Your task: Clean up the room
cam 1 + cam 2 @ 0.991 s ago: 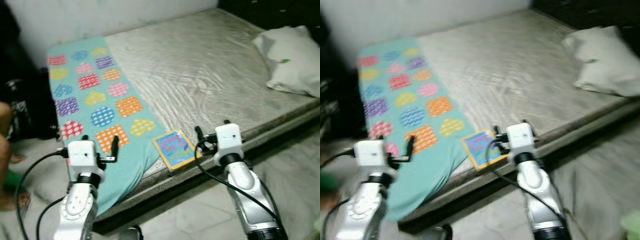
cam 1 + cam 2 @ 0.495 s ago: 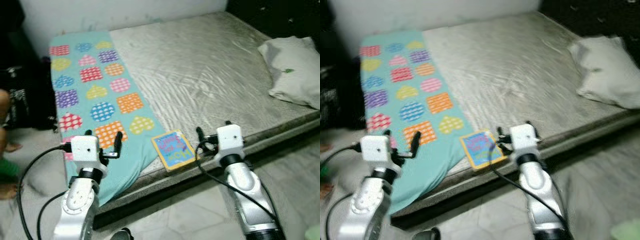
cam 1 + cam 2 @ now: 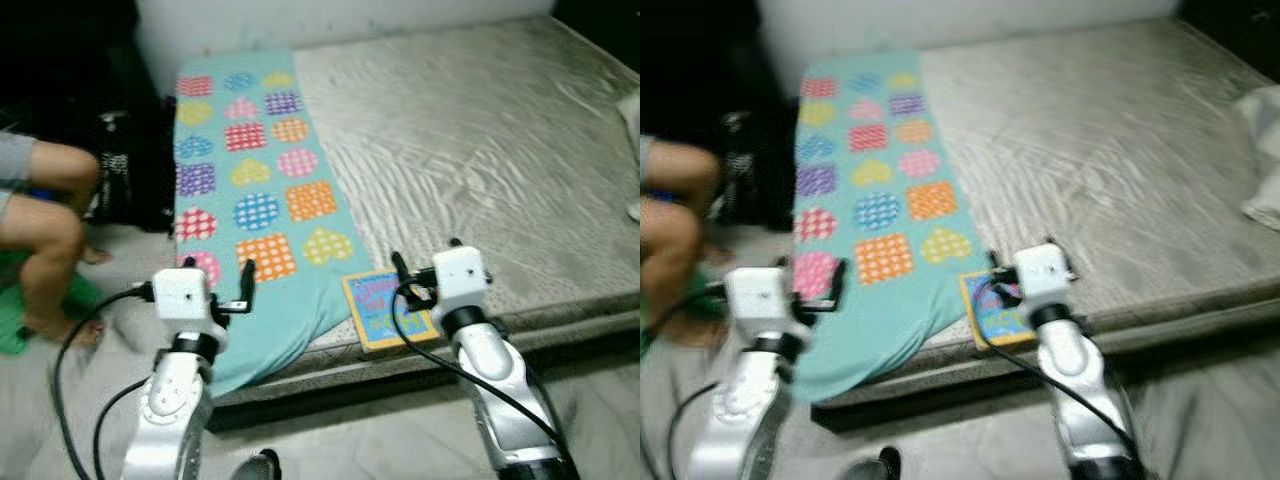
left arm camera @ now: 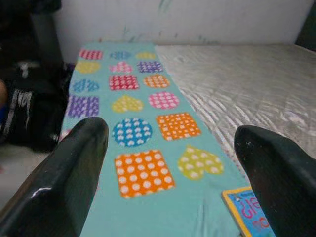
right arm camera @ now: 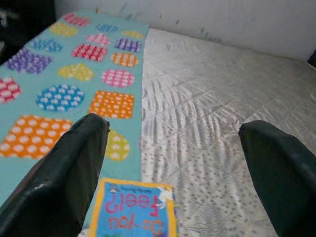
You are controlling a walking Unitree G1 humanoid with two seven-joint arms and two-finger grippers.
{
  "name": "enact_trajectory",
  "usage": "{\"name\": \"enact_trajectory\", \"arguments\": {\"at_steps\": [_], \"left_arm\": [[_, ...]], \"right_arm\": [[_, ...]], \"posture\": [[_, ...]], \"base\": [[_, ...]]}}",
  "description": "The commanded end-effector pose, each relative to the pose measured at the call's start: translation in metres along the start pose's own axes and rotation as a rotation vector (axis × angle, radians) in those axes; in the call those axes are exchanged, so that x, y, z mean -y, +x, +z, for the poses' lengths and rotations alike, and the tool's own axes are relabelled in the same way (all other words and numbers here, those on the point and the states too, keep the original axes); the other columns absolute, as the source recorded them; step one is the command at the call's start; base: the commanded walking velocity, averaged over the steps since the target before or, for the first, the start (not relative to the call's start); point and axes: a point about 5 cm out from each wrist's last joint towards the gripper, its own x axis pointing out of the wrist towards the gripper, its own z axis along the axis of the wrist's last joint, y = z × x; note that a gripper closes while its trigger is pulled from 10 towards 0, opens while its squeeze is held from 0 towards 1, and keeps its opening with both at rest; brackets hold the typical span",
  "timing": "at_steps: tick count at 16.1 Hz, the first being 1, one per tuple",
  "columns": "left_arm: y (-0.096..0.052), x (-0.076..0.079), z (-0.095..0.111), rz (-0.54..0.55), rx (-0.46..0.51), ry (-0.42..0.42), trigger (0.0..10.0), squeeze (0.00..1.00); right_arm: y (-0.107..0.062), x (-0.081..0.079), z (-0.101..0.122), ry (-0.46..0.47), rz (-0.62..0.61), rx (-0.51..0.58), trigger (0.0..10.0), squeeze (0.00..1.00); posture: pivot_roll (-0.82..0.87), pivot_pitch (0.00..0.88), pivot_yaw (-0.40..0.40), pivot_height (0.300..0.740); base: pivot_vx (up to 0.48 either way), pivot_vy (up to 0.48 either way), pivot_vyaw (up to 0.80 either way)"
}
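Yellow-edged book (image 5: 132, 211) reading "Do you feel?" lies on the mattress (image 3: 480, 150); both grippers' fingers spread wide

Blanket (image 3: 250, 200) lies along the left side of the mattress (image 3: 470, 150), its end hanging over the front edge. Book (image 3: 385, 310) on the front edge, just right of the blanket. Person's legs (image 3: 45, 240) far left.

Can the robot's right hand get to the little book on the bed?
Probably yes. The right hand hangs open well above the book at the mattress edge, and nothing lies between them.
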Motion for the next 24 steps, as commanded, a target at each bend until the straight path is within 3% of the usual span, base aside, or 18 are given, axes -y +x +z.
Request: {"name": "enact_trajectory", "arguments": {"at_steps": [1, 6, 8, 14, 17, 19, 21, 24], "left_arm": [[-0.002, -0.01, -0.001, 0.022, -0.012, 0.018, 10.0, 0.0], [-0.001, -0.008, -0.002, 0.003, -0.016, 0.005, 10.0, 0.0], [0.001, -0.011, 0.0, -0.017, -0.008, 0.012, 10.0, 0.0], [0.015, -0.014, 0.005, -0.039, -0.004, 0.041, 10.0, 0.0], [0.021, -0.016, 0.005, -0.049, -0.036, 0.038, 10.0, 0.0], [0.016, -0.001, -0.004, -0.213, -0.127, 0.011, 10.0, 0.0], [0.016, 0.009, -0.011, -0.262, -0.158, 0.013, 10.0, 0.0], [0.024, 0.034, -0.006, -0.329, -0.073, 0.022, 10.0, 0.0]], "right_arm": [[0.002, -0.008, 0.005, 0.016, 0.015, 0.018, 10.0, 0.0], [0.001, 0.001, 0.006, 0.049, -0.046, 0.022, 10.0, 0.0], [0.003, 0.006, 0.004, 0.104, -0.099, 0.012, 10.0, 0.0], [0.007, 0.0, 0.005, 0.169, -0.151, 0.034, 10.0, 0.0], [0.009, -0.001, 0.003, 0.176, -0.149, 0.025, 10.0, 0.0], [0.014, -0.008, 0.001, 0.168, -0.087, 0.004, 10.0, 0.0], [0.019, -0.012, 0.004, 0.157, -0.053, 0.004, 10.0, 0.0], [0.021, -0.018, 0.003, 0.074, -0.004, -0.009, 10.0, 0.0]], "posture": [[0.03, 0.179, -0.027, 0.74], [0.02, 0.167, -0.018, 0.74], [0.03, 0.146, 0.016, 0.74], [0.03, 0.118, 0.093, 0.74], [0.04, 0.117, 0.089, 0.74], [0.07, 0.126, 0.041, 0.74], [0.07, 0.141, -0.007, 0.74], [0.04, 0.156, -0.023, 0.74]], "base": [[0.0, 0.0, 0.8], [0.0, 0.0, 0.32], [0.0, 0.0, 0.0], [0.0, 0.0, 0.0], [0.0, 0.0, 0.0], [0.0, 0.0, 0.0], [0.0, 0.0, 0.0], [0.0, 0.0, 0.0]]}}
